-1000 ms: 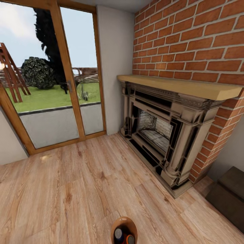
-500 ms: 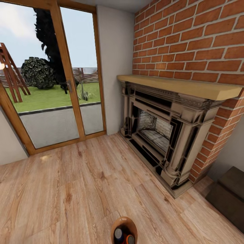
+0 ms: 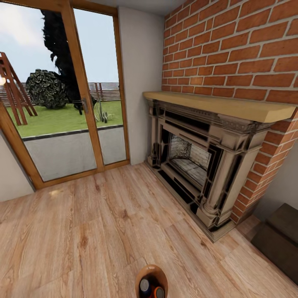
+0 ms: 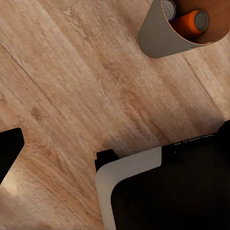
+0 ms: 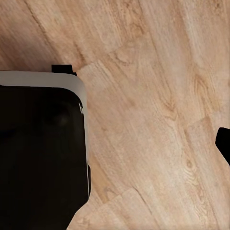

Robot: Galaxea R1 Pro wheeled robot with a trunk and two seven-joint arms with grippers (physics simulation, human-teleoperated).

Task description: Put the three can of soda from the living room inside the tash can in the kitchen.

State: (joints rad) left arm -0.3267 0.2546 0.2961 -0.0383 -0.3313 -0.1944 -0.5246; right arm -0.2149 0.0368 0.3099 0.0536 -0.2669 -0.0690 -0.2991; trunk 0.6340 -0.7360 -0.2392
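A living room with a light wood plank floor point(image 3: 95, 231), open and bare from the glass patio doors point(image 3: 62, 95) to the red brick fireplace point(image 3: 207, 165) along its right edge. A dark cabinet point(image 3: 279, 238) sits in the near right corner. At the floor's near edge stands the trash can point(image 3: 151, 281), pale grey outside, brown inside, holding soda cans point(image 4: 189, 21), one orange, all grey-topped. Both grippers are apart.
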